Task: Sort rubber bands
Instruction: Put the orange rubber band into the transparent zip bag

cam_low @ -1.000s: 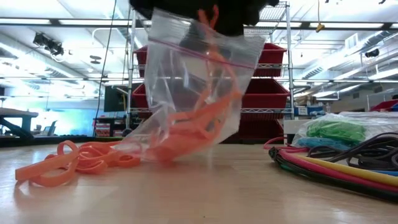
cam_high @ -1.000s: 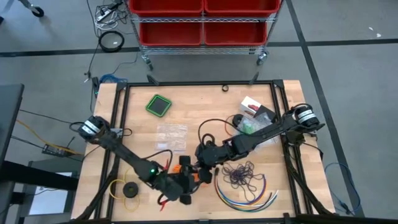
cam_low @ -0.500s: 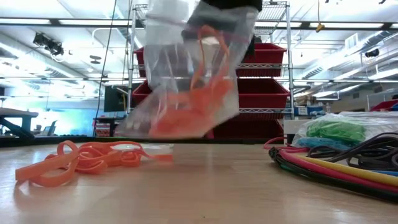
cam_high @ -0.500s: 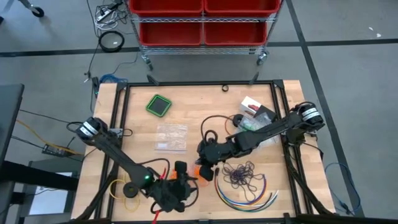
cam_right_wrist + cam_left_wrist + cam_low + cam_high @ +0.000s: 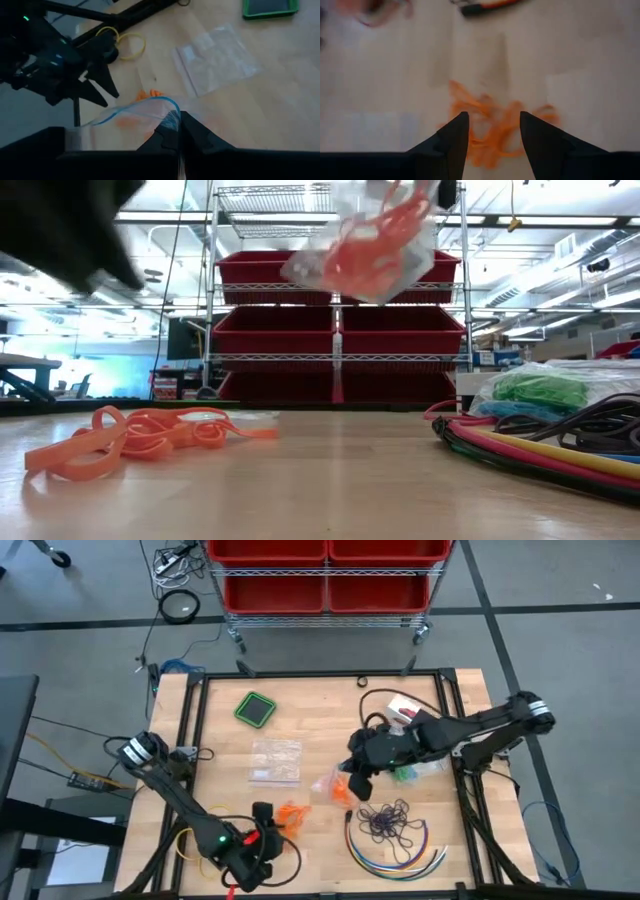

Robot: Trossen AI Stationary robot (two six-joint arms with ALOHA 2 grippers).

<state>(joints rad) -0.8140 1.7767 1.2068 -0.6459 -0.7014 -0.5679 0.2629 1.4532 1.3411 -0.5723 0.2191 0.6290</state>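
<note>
While the right gripper point(image 5: 352, 778) is clamped on a bag point(image 5: 335, 786), loose orange bands point(image 5: 291, 812) lie at one o'clock from the nearer, open-fingered left gripper point(image 5: 262, 837).

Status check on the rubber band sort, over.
Right hand shut on bag of orange bands, lifted clear. Left hand open over loose orange bands on table. Nothing in the way.

A loose heap of orange rubber bands point(image 5: 291, 813) lies flat on the worktop's near left. More orange bands point(image 5: 368, 242) hang bunched inside a lifted clear bag. Dark purple bands point(image 5: 390, 820) sprawl near right; green ones point(image 5: 540, 389) sit bagged farther right.
</note>
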